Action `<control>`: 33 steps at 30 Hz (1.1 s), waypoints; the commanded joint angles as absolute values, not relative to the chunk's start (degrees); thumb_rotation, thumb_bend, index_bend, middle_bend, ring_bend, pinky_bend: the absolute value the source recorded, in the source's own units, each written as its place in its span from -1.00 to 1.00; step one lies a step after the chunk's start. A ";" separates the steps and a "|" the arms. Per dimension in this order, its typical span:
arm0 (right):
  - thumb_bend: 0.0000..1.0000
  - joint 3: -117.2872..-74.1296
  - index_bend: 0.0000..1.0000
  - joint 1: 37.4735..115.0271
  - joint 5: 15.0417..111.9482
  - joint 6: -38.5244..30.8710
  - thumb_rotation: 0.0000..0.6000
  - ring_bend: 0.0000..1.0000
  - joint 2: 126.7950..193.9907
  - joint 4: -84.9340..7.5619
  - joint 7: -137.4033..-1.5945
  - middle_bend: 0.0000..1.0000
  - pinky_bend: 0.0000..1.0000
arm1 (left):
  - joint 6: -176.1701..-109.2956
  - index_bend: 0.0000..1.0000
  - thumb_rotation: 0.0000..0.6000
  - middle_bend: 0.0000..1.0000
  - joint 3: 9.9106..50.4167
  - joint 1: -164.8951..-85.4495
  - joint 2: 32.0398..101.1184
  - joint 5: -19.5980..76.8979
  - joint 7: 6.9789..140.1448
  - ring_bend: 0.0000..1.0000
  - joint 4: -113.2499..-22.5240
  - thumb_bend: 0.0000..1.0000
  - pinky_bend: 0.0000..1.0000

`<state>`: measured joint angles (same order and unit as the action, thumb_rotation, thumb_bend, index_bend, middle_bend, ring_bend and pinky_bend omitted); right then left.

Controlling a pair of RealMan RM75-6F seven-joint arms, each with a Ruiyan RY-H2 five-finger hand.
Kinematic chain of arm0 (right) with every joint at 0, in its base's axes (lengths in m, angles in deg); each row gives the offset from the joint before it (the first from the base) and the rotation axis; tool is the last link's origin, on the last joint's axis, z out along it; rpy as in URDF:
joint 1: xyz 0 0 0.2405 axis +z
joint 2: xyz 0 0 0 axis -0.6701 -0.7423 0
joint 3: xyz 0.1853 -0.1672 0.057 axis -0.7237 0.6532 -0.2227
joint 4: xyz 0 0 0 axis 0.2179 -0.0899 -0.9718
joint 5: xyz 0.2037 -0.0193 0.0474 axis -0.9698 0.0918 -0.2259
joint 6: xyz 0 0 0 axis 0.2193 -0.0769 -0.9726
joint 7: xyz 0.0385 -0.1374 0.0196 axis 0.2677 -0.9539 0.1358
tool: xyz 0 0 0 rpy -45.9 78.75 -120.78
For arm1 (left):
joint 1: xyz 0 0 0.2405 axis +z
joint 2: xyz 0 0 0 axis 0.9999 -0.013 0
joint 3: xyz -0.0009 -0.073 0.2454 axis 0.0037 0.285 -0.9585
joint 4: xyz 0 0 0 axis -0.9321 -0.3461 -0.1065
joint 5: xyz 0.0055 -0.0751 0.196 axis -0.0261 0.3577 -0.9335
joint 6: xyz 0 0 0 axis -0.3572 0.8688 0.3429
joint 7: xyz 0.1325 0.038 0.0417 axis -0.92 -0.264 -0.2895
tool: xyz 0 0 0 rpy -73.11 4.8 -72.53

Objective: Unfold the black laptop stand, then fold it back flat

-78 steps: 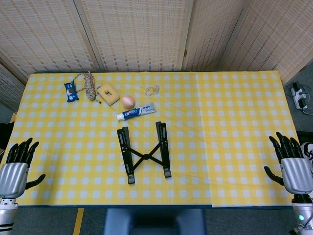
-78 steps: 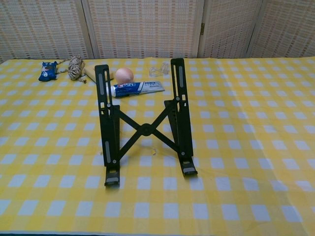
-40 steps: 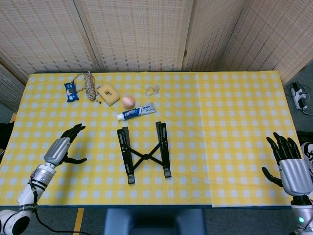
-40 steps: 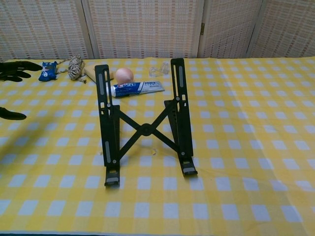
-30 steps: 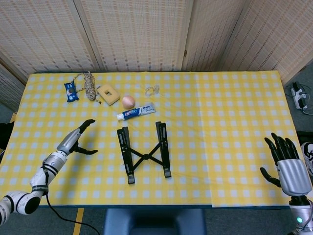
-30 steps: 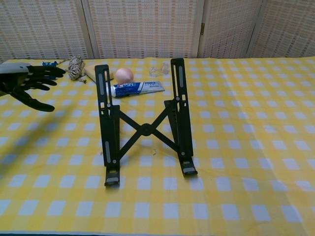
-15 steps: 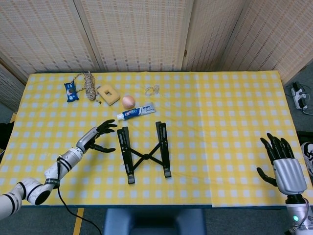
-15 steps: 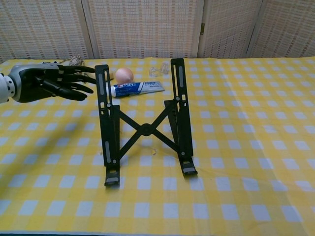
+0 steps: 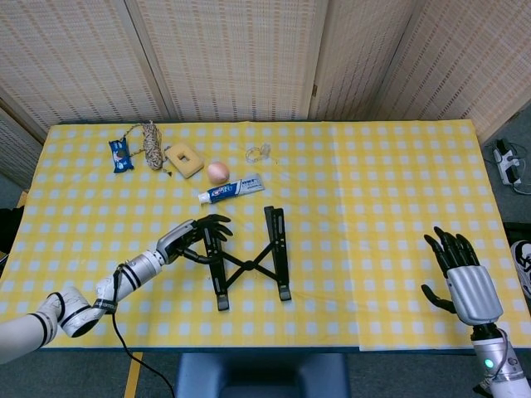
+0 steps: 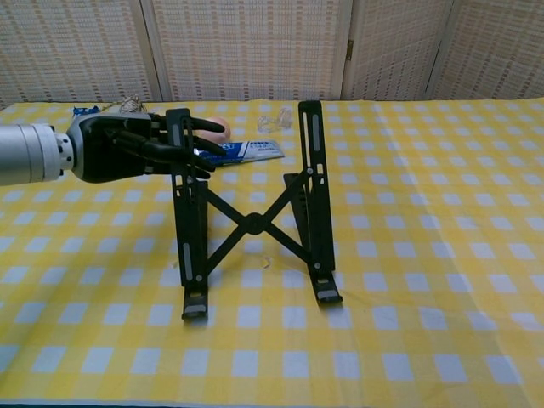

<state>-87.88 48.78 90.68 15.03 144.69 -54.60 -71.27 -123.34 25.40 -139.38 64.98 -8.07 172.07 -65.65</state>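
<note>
I have my left hand (image 10: 127,149) at the top of the left rail of the black laptop stand (image 9: 245,259), which lies at the centre of the tabletop (image 9: 373,207); fingers spread over the rail, and I cannot tell whether they grip. I judge I should pinch that rail firmly and bring in the right hand (image 9: 460,278), open and empty at lower right. The toothpaste tube (image 9: 231,190) lettering reads "Crest".

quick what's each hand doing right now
Left hand: fingers around the left bar of the black folding laptop stand; a firm grip cannot be told.
Right hand: open, holding nothing, near the table's right edge.
</note>
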 commanded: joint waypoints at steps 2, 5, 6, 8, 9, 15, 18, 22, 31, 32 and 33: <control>-0.40 -87.71 -1.00 48.89 90.68 14.80 1.00 -1.00 144.89 -54.34 -70.79 -1.00 -1.00 | -128.54 -0.46 1.00 -0.24 22.16 -141.11 65.82 -10.51 178.22 -0.27 -63.24 -0.63 -0.53; -0.40 -87.59 -1.00 49.10 90.69 14.42 1.00 -1.00 145.07 -54.22 -70.14 -1.00 -1.00 | -131.10 -0.43 1.00 -0.22 20.78 -141.29 65.38 -11.39 180.50 -0.24 -62.94 -0.63 -0.51; -0.40 -87.49 -1.00 49.27 90.77 14.13 1.00 -1.00 145.14 -54.24 -69.65 -1.00 -1.00 | -132.30 -0.43 1.00 -0.21 20.11 -141.35 65.06 -11.93 181.29 -0.24 -62.95 -0.63 -0.51; -0.40 -87.19 -1.00 49.72 91.10 13.33 1.00 -1.00 145.13 -54.33 -68.52 -1.00 -1.00 | -134.74 -0.42 1.00 -0.21 18.72 -141.34 64.29 -13.23 182.42 -0.23 -63.05 -0.63 -0.50; -0.41 -87.03 -1.00 49.96 91.37 12.95 1.00 -1.00 145.11 -54.40 -68.06 -1.00 -1.00 | -135.83 -0.41 1.00 -0.21 18.11 -141.30 63.96 -13.81 182.76 -0.23 -63.05 -0.63 -0.50; -0.40 -85.96 -1.00 52.43 94.04 10.00 1.00 -1.00 144.82 -55.60 -64.49 -1.00 -1.00 | -142.20 -0.31 1.00 -0.15 14.20 -140.86 61.94 -17.05 183.90 -0.17 -63.16 -0.63 -0.47; -0.40 -85.49 -1.00 54.25 95.60 8.05 1.00 -1.00 144.73 -56.44 -61.58 -1.00 -1.00 | -145.13 -0.30 1.00 -0.14 12.55 -140.33 61.08 -18.15 183.54 -0.17 -63.63 -0.63 -0.47; -0.41 -84.95 -1.00 57.47 97.80 4.79 1.00 -1.00 144.79 -57.51 -56.00 -1.00 -1.00 | -148.63 -0.30 1.00 -0.14 10.58 -139.70 59.89 -19.62 182.56 -0.16 -64.53 -0.63 -0.46; -0.40 -85.32 -1.00 65.67 101.13 -0.83 1.00 -0.88 149.03 -55.63 -41.15 -0.90 -1.00 | -152.37 -0.28 1.00 -0.14 7.52 -139.64 58.23 -21.43 179.57 -0.16 -67.12 -0.62 -0.44; -0.41 -85.52 -1.00 66.68 101.34 -1.18 1.00 -0.86 149.99 -54.93 -38.97 -0.87 -1.00 | -152.54 -0.28 1.00 -0.14 7.32 -139.74 58.10 -21.45 179.09 -0.16 -67.43 -0.62 -0.44; -0.41 -85.61 -1.00 67.46 101.54 -1.44 1.00 -0.85 150.71 -54.49 -37.18 -0.85 -1.00 | -152.60 -0.28 1.00 -0.14 7.20 -139.83 58.01 -21.43 178.75 -0.16 -67.68 -0.62 -0.44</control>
